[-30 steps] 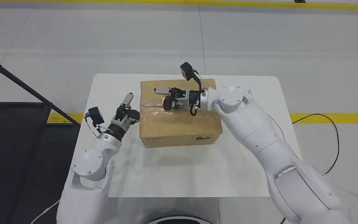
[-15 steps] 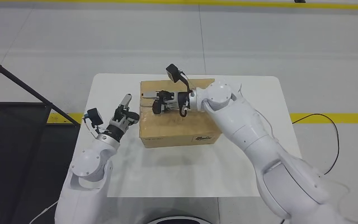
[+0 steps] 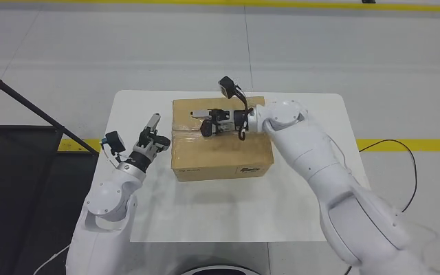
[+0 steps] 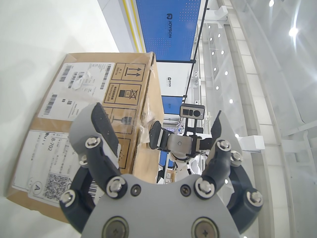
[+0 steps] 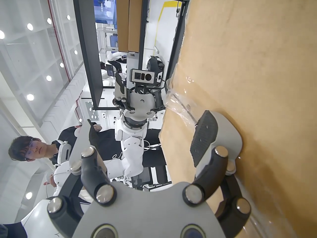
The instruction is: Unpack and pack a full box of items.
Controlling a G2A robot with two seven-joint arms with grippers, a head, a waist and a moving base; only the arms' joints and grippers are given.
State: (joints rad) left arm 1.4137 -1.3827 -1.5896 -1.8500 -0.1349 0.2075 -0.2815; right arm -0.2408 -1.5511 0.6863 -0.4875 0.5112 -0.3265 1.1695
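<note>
A shut brown cardboard box [image 3: 218, 148] with printed labels on its side stands in the middle of the white table [image 3: 302, 199]. Clear tape [image 5: 179, 106] runs along its top seam and is crinkled at the box's edge [image 4: 145, 125]. My right gripper [image 3: 201, 119] hovers open over the left part of the box top [image 5: 247, 63]; one of its fingers [image 5: 205, 134] lies against the cardboard beside the tape. My left gripper [image 3: 159, 130] stands open just off the box's labelled left side [image 4: 99, 95], fingers apart, holding nothing.
Free table surface lies in front of the box and to its right. A black frame [image 3: 27, 110] stands beside the table on the left. Yellow floor lines [image 3: 385, 144] run behind.
The right gripper swung left over the box top half a second ago and has come back to the right. The left gripper has barely shifted.
</note>
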